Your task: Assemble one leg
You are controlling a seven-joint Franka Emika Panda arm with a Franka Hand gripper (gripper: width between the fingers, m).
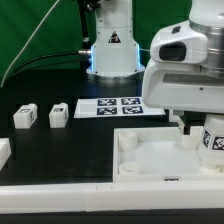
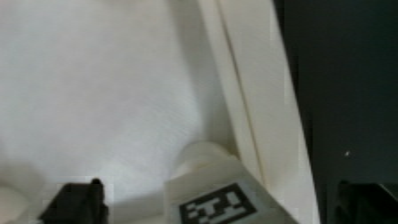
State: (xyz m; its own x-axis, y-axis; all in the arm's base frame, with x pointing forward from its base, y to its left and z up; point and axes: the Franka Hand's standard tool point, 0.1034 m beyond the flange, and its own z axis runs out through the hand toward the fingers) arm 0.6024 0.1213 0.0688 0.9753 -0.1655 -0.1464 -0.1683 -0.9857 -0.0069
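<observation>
The leg [image 1: 213, 139] is standing at the exterior view's right end of the white tray [image 1: 150, 160], close against the tray's raised rim, with its black-and-white tag facing the exterior camera. In the wrist view it is sitting between the two dark fingertips [image 2: 75, 203], with a clear gap showing on each side. The gripper [image 2: 219, 204] is hanging directly over it with its jaws spread wide, gripping nothing. Well apart, toward the exterior view's left, two spare legs are lying on the black table [image 1: 60, 150], one [image 1: 22, 117] just beside the other [image 1: 57, 115]. The marker board [image 1: 110, 107] is lying behind the tray, in front of the arm's base [image 1: 112, 50].
</observation>
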